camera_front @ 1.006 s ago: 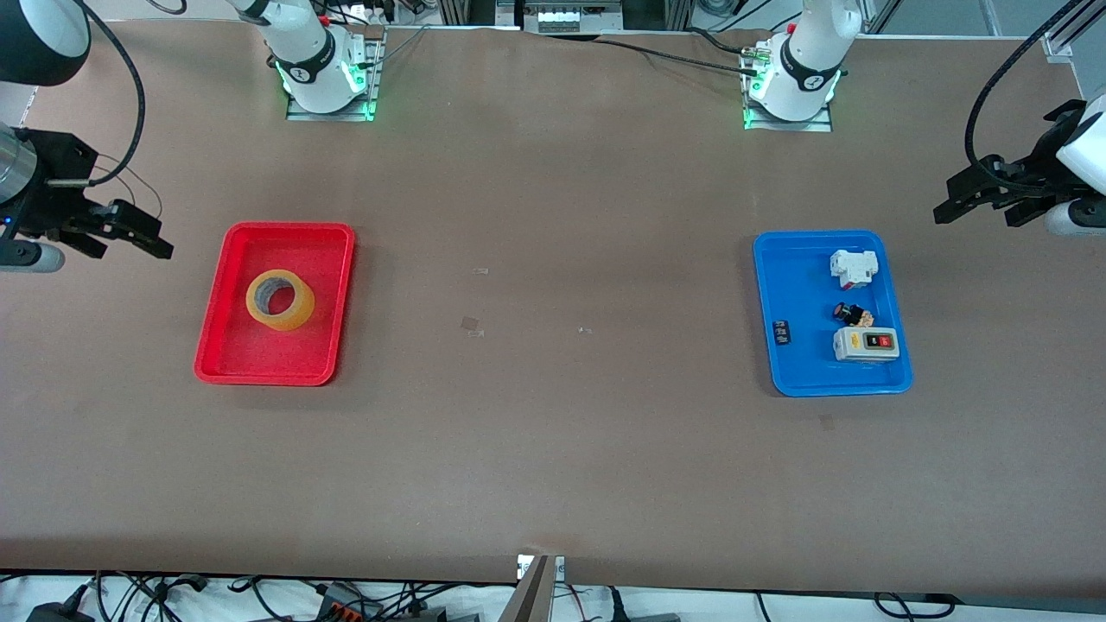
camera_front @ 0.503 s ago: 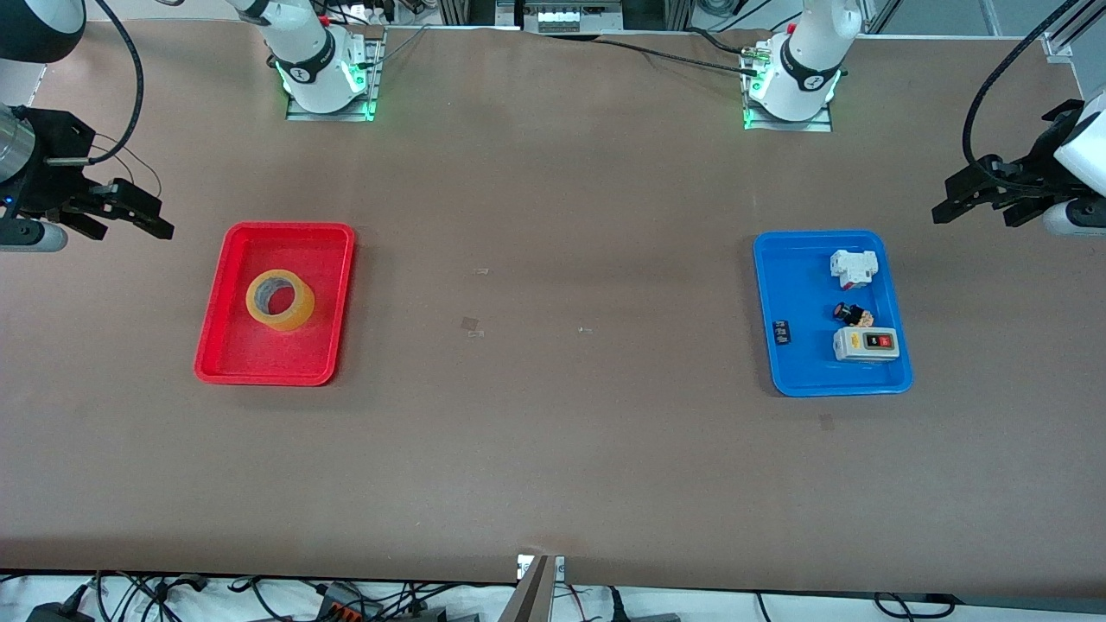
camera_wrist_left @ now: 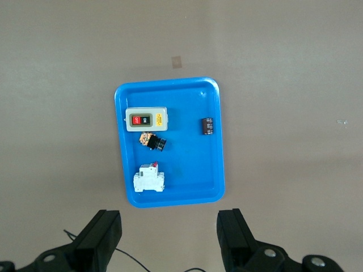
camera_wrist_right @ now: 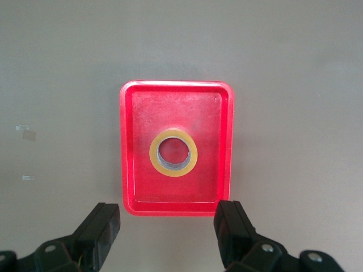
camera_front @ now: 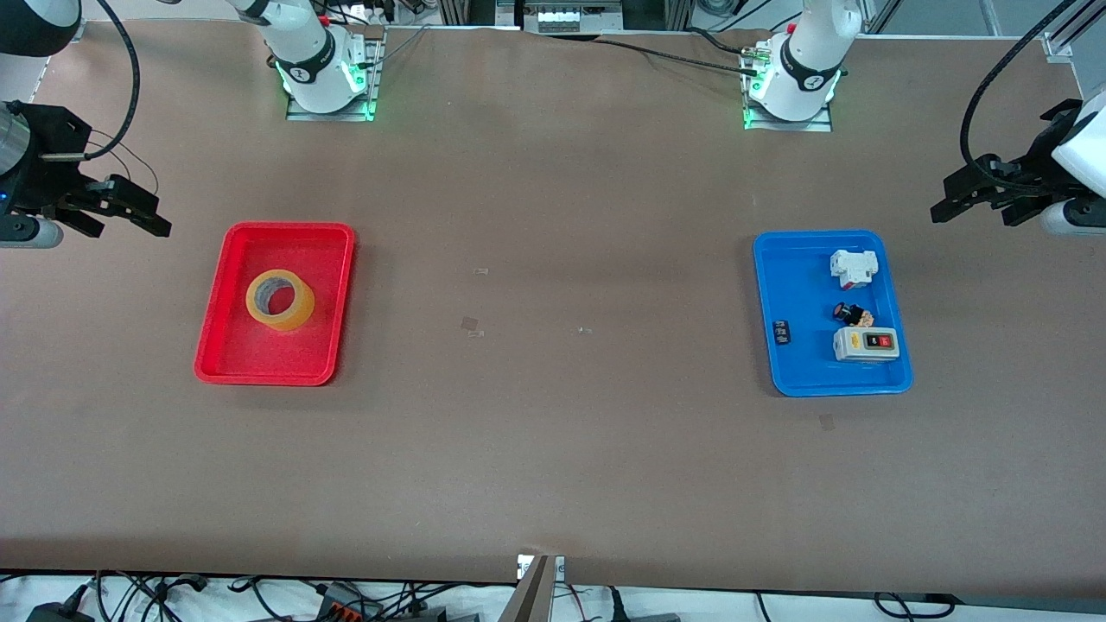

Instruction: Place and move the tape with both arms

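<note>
Centrally for this task, a yellow-brown roll of adhesive tape with a hollow grey core is lying flat inside a shallow red plastic tray, roughly in its middle and touching none of its walls, toward the right arm's end of the brown table. The right gripper is hanging in the air over bare table just off that tray's edge, its black fingers standing released and wide apart with nothing between them. The left gripper is hovering over bare table beside a shallow blue plastic tray at the left arm's end, likewise released and holding nothing. That blue tray is carrying a white circuit breaker, a small black and tan push button, a grey switch box with red and black buttons and a tiny black component. This arrangement is fitting either a roll waiting to be fetched or a roll already set down, so the stage cannot be judged. As for risks, a gripper coming down off-centre could be striking the red tray's raised rim and shoving the tray. Fingers closing across the smooth outer wall could be letting the roll slip or tip. A handover between the arms could be dropping the roll if one gripper is releasing too soon, and a landing in the blue tray could be knocking the small parts.
</note>
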You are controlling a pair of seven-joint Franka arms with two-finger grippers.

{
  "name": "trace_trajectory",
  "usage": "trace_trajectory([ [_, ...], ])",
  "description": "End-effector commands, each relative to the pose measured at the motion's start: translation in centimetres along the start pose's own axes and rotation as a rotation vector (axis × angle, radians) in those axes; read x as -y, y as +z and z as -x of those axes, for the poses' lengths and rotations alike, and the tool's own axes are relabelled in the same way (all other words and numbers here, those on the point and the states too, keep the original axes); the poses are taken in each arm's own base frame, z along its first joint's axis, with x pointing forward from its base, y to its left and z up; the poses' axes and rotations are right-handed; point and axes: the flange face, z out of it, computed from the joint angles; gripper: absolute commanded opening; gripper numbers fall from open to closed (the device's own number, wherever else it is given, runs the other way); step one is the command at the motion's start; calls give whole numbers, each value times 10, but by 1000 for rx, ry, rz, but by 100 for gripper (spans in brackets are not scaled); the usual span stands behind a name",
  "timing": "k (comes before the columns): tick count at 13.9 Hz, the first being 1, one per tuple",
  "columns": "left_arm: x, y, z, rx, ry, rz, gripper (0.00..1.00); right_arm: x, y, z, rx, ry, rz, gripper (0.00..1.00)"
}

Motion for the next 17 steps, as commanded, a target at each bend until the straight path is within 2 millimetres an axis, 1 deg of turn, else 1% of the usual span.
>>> trace_trajectory([
  [1,-3,-9,3,-1,-5,15,100,-2,-10,4,-5,-13,-3,100],
  [2,-3,-8,3,0,-5,15,100,-1,-10,4,-5,-14,-3,100],
  [4,-3,-8,3,0,-5,15,100,-10,-10,4,-5,1,-5,100],
  [7,-3,-8,4,2,-6,14,100,-12,-10,4,-5,8,-23,100],
  [11,-4,-9,4,0,-6,14,100,-9,-12,6,-5,-3,-24,100],
  [12,-4,-8,4,4,-17,14,100,-10,-17,9,-13,-1,-26,100],
  [14,-8,-8,4,5,-17,13,100,-10,-16,11,-1,-8,-26,100],
  [17,-8,-8,4,5,-17,13,100,-7,-15,12,4,-28,-18,100],
])
